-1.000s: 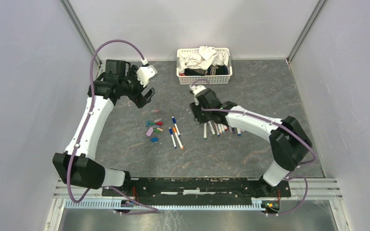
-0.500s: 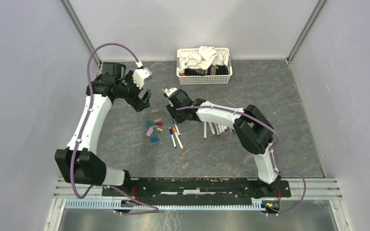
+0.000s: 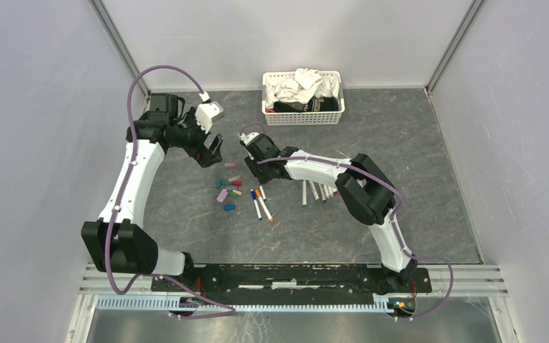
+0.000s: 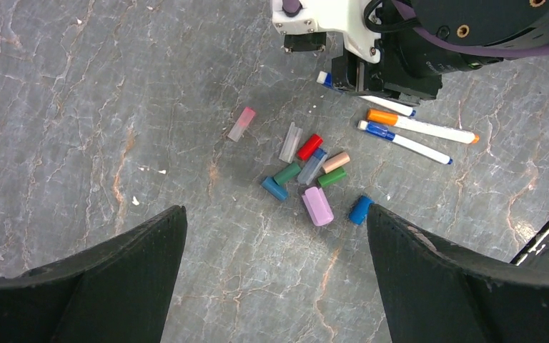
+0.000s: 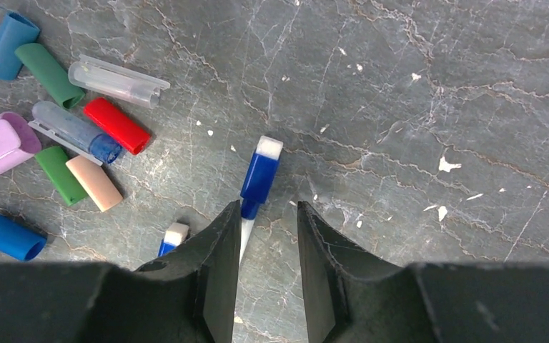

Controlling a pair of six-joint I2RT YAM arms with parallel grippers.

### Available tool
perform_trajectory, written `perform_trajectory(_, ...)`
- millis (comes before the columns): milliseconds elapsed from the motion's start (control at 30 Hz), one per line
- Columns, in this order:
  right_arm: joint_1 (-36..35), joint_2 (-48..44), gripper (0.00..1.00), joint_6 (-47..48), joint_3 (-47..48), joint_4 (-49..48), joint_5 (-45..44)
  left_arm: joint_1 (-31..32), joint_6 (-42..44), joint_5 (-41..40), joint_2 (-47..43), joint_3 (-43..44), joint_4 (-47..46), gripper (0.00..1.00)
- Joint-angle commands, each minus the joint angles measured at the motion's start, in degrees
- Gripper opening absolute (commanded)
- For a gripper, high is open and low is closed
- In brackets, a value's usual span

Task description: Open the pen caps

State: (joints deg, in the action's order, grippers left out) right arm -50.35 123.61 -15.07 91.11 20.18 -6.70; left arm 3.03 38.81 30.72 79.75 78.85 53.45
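Observation:
Several loose pen caps (image 4: 309,146) in red, green, blue, pink and clear lie clustered on the grey floor (image 3: 229,189). My left gripper (image 4: 275,209) hangs wide open above and just short of them, holding nothing. A blue-capped pen (image 5: 259,176) lies on the floor with its white barrel running under the left finger of my right gripper (image 5: 268,204). That gripper's jaws stand narrowly open, with bare floor showing between them. Two more pens (image 4: 422,128) lie beside the right gripper (image 3: 263,166), and another group of pens (image 3: 322,191) lies further right.
A white basket (image 3: 302,96) of cloths stands at the back wall. The red cap (image 5: 117,126) and pink cap (image 5: 0,146) lie left of the right fingers. Both grippers are near the caps, the left one much higher than the right. Grey walls enclose the floor on three sides.
My right arm swung left from the right-hand group of pens to the blue-capped pen by the caps, and its jaws narrowed. The left gripper shifted slightly and stayed wide open.

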Motion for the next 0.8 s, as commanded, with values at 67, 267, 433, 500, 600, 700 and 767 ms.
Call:
perform_trajectory(67,0.08,-1.49,0.40,0.26,-4.04,-0.35,-3.05,-0.28,-2.09,1.62,-0.91,0.13,-0.54,1.00)
perform_trajectory(267,-0.46,-4.36,0.39,0.49,-2.03,-0.32,-6.12,-2.21,-5.00,2.57,0.31,1.80,-1.00,1.00)
perform_trajectory(433,-0.60,-4.23,0.36,1.45,-2.72,0.92,-5.46,-2.94,-4.50,3.91,0.74,0.83,-0.54,1.00)
perform_trajectory(500,-0.60,-4.88,0.33,1.44,-5.80,-0.30,-5.09,-2.94,-3.61,4.62,0.63,0.10,-0.01,1.00)
perform_trajectory(600,-0.54,-6.31,0.29,1.12,-11.29,-2.70,-4.68,-2.94,-1.71,5.91,1.04,-0.29,1.59,1.00)
perform_trajectory(700,-0.54,-8.04,0.24,1.10,-16.21,-5.44,-3.84,-2.94,1.42,7.71,1.98,-0.40,4.48,1.00)
perform_trajectory(767,-0.47,-8.96,0.17,1.20,-18.44,-6.71,-3.06,-2.94,3.59,8.61,2.99,-0.40,6.36,1.00)
